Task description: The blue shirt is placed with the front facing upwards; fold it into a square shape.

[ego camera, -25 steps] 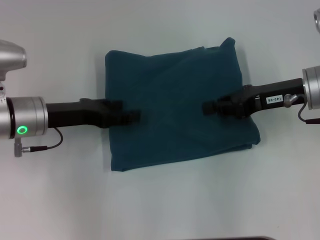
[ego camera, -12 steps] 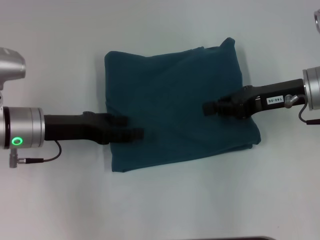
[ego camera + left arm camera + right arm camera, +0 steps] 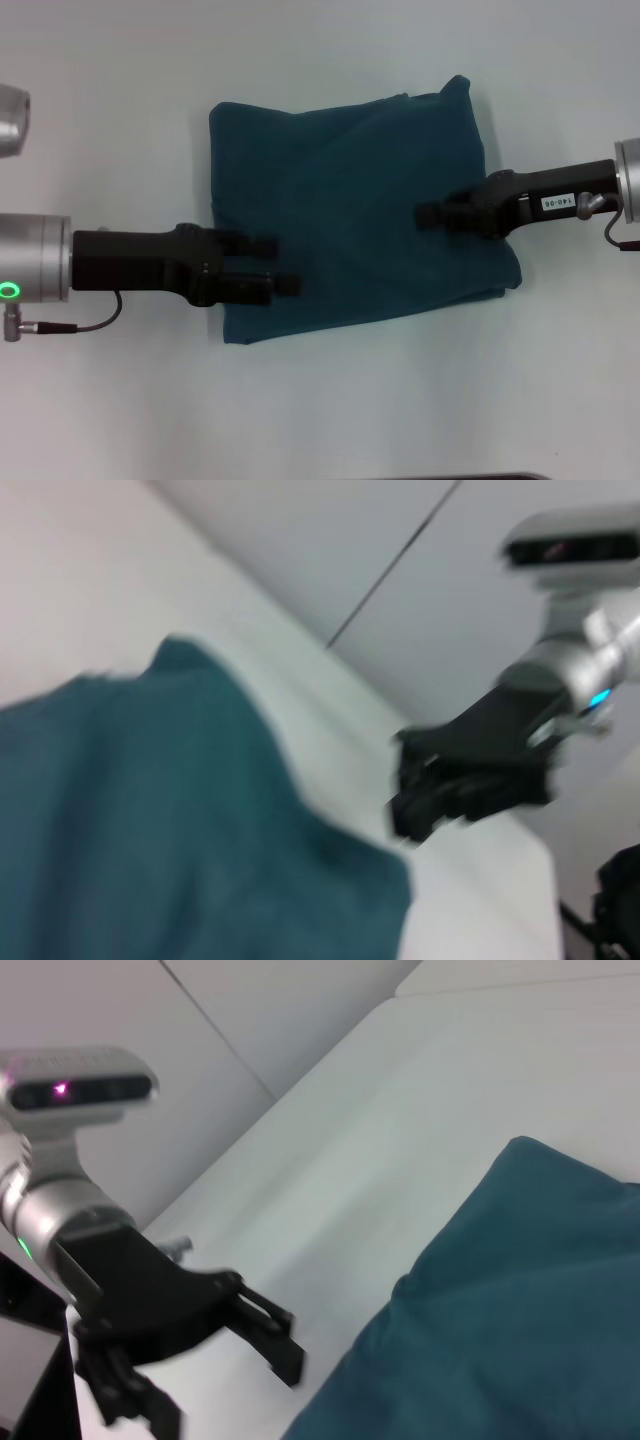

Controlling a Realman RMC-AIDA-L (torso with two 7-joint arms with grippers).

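Blue shirt (image 3: pixel 350 230) lies folded roughly square on the white surface (image 3: pixel 350 410). Left gripper (image 3: pixel 272 264) fingers apart over its edge; right gripper (image 3: pixel 428 213) fingers unclear.

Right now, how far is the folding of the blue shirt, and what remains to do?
Mostly done: the blue shirt lies folded into a rough square, plain side up, no lettering showing. In hand: the left gripper, fingers apart, is over its left edge, and the right gripper over its right half; neither grips cloth. Left: perhaps tidying the uneven right corner.
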